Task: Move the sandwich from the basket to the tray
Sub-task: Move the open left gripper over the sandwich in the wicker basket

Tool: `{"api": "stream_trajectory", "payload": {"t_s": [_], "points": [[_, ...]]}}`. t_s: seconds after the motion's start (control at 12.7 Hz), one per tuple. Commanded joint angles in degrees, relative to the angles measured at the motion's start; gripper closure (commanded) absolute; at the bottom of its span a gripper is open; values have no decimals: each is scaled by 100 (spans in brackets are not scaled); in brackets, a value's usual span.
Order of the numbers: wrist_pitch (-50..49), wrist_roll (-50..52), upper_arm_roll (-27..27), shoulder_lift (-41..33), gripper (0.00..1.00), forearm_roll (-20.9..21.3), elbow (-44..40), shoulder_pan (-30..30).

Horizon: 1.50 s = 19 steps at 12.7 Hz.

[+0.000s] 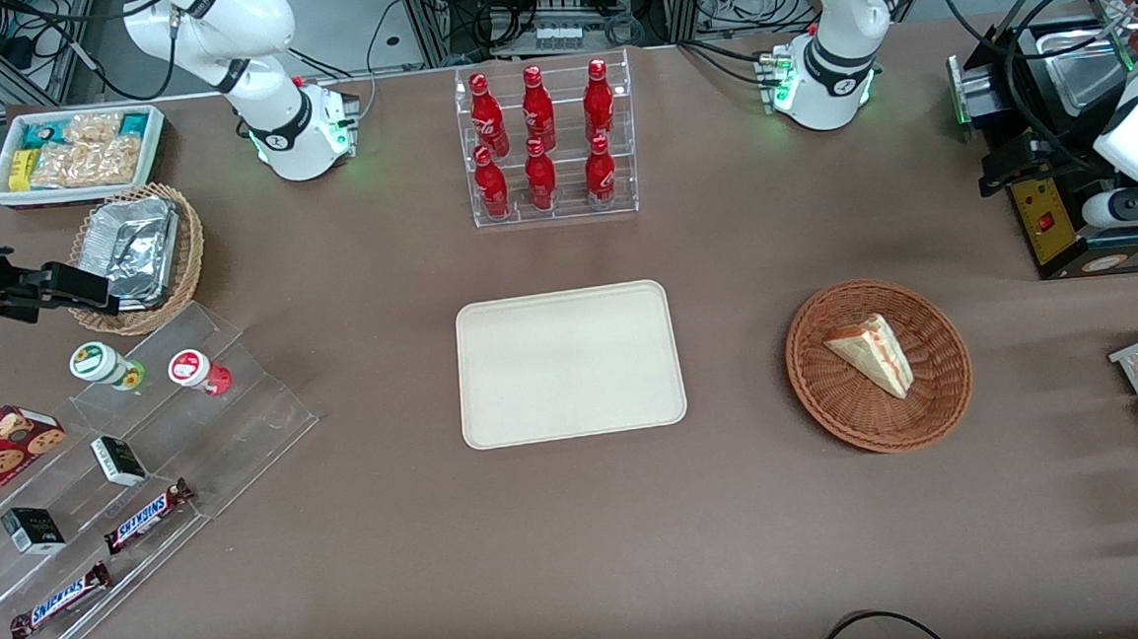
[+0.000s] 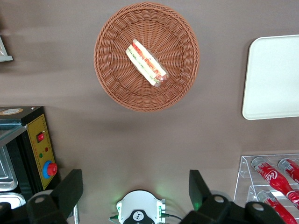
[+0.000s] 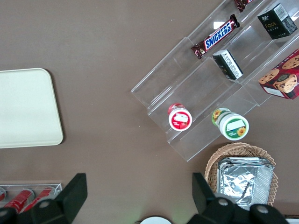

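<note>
- Sandwich [image 1: 872, 352]: a triangular wedge of pale bread, with red-orange and green filling layers along 1 long edge. It lies in the basket [image 1: 940, 405], near the centre, and touches only the weave.
- Basket: round, shallow, reddish-brown wicker with a ribbed weave and a low rim. It holds the sandwich alone. It stands toward the working arm's end of the table [image 1: 543, 538].
- Tray [image 1: 570, 363]: flat, rectangular, cream-beige plastic with rounded corners and a low rim. Nothing rests on it. It sits at mid-table, well apart from the basket, with bare brown tabletop between them.
- Gripper [image 2: 135, 193]: it is held high above the table, nearer the arm's base than the basket is, and well apart from the sandwich. The wrist view shows 2 dark fingers [image 2: 70, 189] spread wide apart, with nothing between them. In the front view the hand is at the frame edge, partly hidden.
- Table: a matte brown surface, with bare room all round the basket and the tray.
- Bottle rack [image 1: 548, 143]: clear acrylic with 2 tiers, farther from the front camera than the tray. It holds 6 red bottles.
- Control box [image 2: 39, 149]: black, with a yellow panel and red buttons. It stands near the basket.
</note>
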<state>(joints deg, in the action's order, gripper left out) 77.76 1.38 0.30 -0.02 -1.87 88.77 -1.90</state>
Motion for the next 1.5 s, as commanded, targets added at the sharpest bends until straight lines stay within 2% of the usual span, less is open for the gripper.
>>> {"api": "stream_trajectory", "payload": {"t_s": [0.0,0.24,0.55,1.11,1.42], "points": [[-95,-59,75,19,0,37,-96,-56],[29,-50,75,81,0,29,17,-56],[809,-32,75,90,0,20,693,-56],[2610,108,75,98,0,29,2134,-56],[3596,599,58,273,0,29,2698,-117]]}}
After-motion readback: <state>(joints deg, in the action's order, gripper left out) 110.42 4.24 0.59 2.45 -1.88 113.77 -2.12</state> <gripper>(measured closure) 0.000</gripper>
